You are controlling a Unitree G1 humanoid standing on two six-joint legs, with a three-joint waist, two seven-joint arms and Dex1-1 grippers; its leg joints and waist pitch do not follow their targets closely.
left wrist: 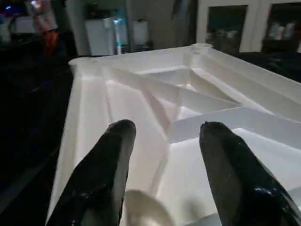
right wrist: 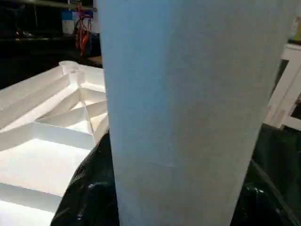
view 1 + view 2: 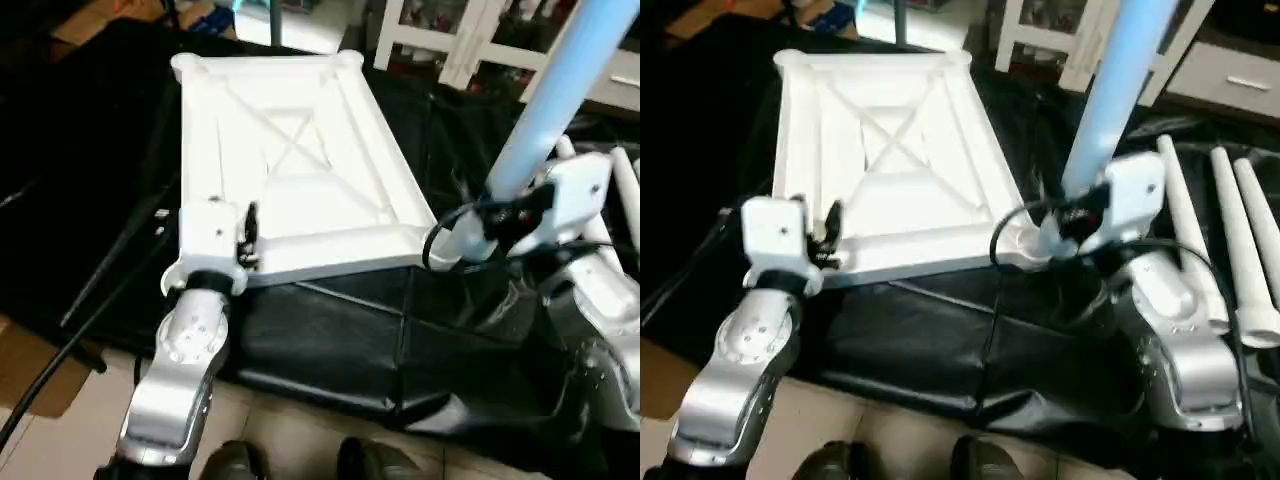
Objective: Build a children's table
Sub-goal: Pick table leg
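The white tabletop (image 3: 290, 150) lies upside down on the black-draped work table, its X ribs facing up. My left gripper (image 3: 247, 236) is open over its near-left corner, the two black fingers (image 1: 106, 165) spread apart above the round socket (image 1: 141, 209) with nothing between them. My right gripper (image 3: 482, 222) is shut on a white tube leg (image 3: 548, 90), which stands nearly upright with its lower end at the near-right corner socket (image 3: 1025, 245). In the right wrist view the leg (image 2: 188, 103) sits between the black fingers (image 2: 87, 193).
Three more white legs (image 3: 1188, 225) lie side by side on the black cloth (image 3: 330, 340) to the right of my right arm. White cabinet furniture (image 3: 1060, 40) stands behind the table. A black cable (image 3: 60, 360) runs up towards my left gripper, and cardboard (image 3: 30, 370) is on the floor at left.
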